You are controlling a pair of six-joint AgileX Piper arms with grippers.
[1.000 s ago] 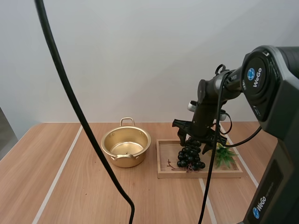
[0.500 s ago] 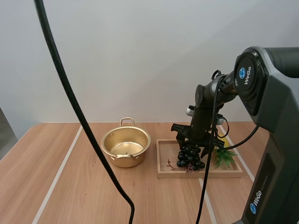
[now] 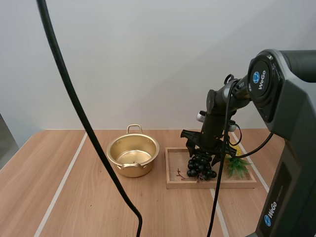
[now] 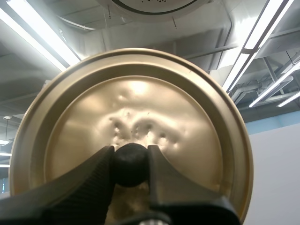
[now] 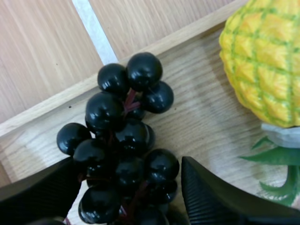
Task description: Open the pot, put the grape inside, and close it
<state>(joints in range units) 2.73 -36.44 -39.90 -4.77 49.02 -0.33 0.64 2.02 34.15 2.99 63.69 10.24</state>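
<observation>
The pot (image 3: 143, 167) and lid (image 4: 140, 105) are gold, the grapes (image 5: 123, 140) glossy black, the pineapple (image 5: 265, 61) yellow with a green lattice.

Wooden tray (image 3: 237, 184), pineapple (image 5: 262, 61) inside it, table (image 3: 89, 207)

Pot (image 3: 133, 154), left of centre: gold-coloured metal, polished, and I see bright reflections inside. Lid (image 4: 140, 103) in my left gripper (image 4: 130, 157): same gold metal but duller, satin sheen, small dents round the middle. Its knob (image 4: 130, 165) is matt black, smooth, prob. plastic. That gripper's fingers (image 4: 89, 183): black, matt, w/ fine ribbed texture. Grapes (image 5: 124, 140): glossy black, smooth, plastic look; stems (image 5: 129, 101) dull reddish. Tray (image 5: 197, 108) under them, right side: pale bare wood, matt, grain visible. Pineapple (image 5: 260, 56) at tray's right end: yellow, faintly pebbled, low sheen, plastic look. Right gripper (image 5: 127, 164) is matt black too. Table (image 3: 74, 197): wood-grain top, smooth, matt, w/ white strips (image 3: 64, 182).
</observation>
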